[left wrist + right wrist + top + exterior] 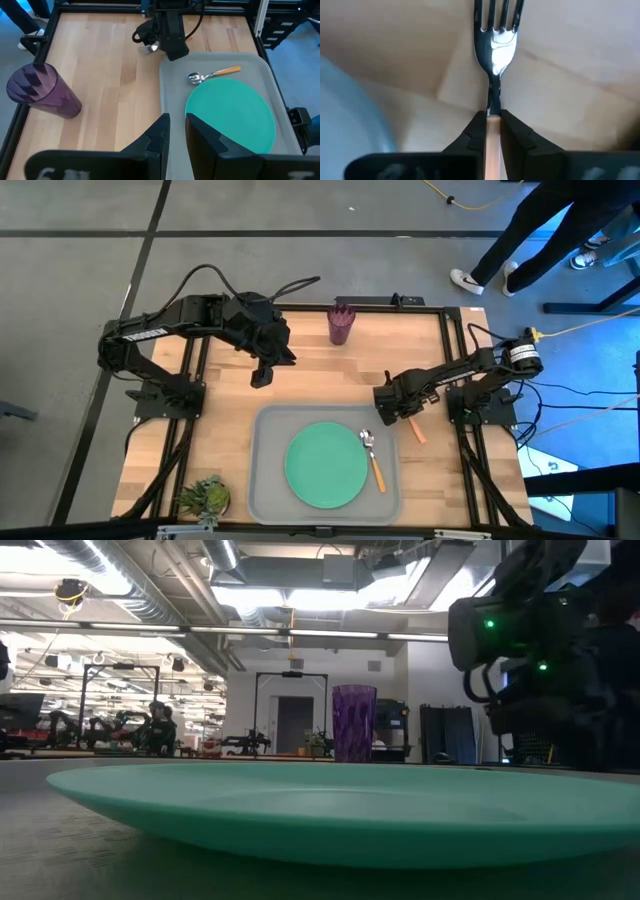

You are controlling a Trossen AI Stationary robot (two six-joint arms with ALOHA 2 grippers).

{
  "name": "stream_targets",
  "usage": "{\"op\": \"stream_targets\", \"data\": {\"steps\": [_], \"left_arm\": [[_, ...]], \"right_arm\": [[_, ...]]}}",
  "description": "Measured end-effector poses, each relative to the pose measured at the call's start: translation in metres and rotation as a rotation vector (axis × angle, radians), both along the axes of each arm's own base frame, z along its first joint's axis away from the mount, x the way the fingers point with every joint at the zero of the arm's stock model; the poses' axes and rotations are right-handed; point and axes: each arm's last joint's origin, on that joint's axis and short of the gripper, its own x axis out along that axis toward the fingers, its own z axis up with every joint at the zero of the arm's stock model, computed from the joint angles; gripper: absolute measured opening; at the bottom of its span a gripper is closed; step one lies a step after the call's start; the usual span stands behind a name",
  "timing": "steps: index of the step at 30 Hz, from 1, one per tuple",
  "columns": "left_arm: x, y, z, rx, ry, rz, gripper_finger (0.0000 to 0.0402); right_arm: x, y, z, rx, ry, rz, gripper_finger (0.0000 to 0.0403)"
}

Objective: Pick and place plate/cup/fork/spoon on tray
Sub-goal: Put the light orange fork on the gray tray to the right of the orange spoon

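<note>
Wood tabletop (310, 375); my right gripper (491, 122) pinches the fork (494, 45) by its handle just beside the tray (265, 470) (plate (325, 465), spoon (371, 457) aboard), next carry over rim; left gripper (175, 131) nearly closed, empty.

High view: fork (417, 430) mostly hidden beneath right gripper (385, 408). Low view: plate (340, 805) clipped at right edge, tray visible beneath.

Both arms are matte black with boxy jointed links. The left arm (165, 330) carries a white printed label strip along its upper link, and black cables loop from its wrist. The right arm (450, 375) has a silver-and-black round motor housing at its base, with cables trailing. Green indicator lights glow on one wrist housing (520, 640).
</note>
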Motion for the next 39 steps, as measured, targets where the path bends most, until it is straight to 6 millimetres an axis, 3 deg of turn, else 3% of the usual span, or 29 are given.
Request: {"op": "stream_targets", "data": {"steps": [14,26,33,39], "left_arm": [[0.000,0.000,0.000,0.006,0.002,-0.006,0.0053],[-0.001,0.000,-0.001,0.006,0.007,-0.008,0.0053],[0.000,0.000,-0.001,0.039,0.005,-0.036,0.0053],[-0.001,0.000,0.000,0.040,0.004,-0.037,0.0053]], "right_arm": [[0.027,0.013,0.037,0.012,-0.079,-0.016,0.0034],[0.048,0.046,0.081,-0.011,-0.205,-0.112,0.0036],[0.044,0.069,0.080,-0.003,-0.219,-0.157,0.0036],[0.054,0.084,0.066,0.009,-0.240,-0.172,0.0036]]}}
